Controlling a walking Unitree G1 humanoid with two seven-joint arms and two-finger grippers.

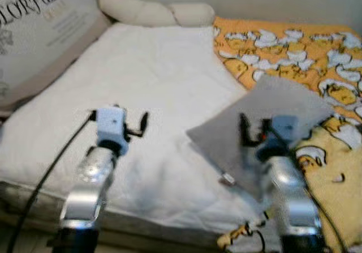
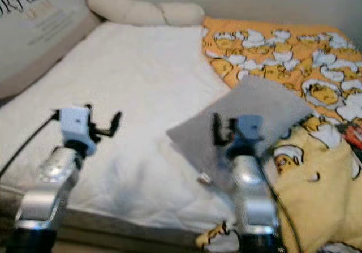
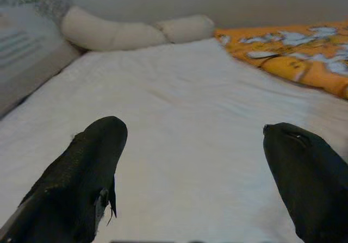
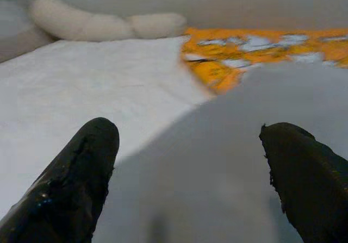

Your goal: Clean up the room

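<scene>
- Far left edge of bed: printed pillow (image 1: 39,32) propped against the wall; cream bolster (image 1: 153,11) along the head edge.
- White duvet (image 1: 147,94) over the left and middle of the bed, fairly smooth.
- Left gripper (image 3: 196,172) over the duvet near the front edge, fingers spread wide, nothing between them.
- Grey stuffed cushion lying diamond-wise, straddling the duvet's right edge and the orange patterned blanket (image 1: 294,49); small tag or zipper pull at its near corner.
- Right gripper (image 4: 190,178) well above the cushion's near part, fingers wide apart, holding nothing; not touching the cushion.
- Yellow printed fabric (image 1: 334,174) bunched at the front right corner.
- Likely step: reaching to take the cushion.
- Risks: pinching duvet or blanket along with the thick cushion; a grip at one corner letting it hang and snag on the bunched yellow fabric; views blurred, so aim uncertain.
</scene>
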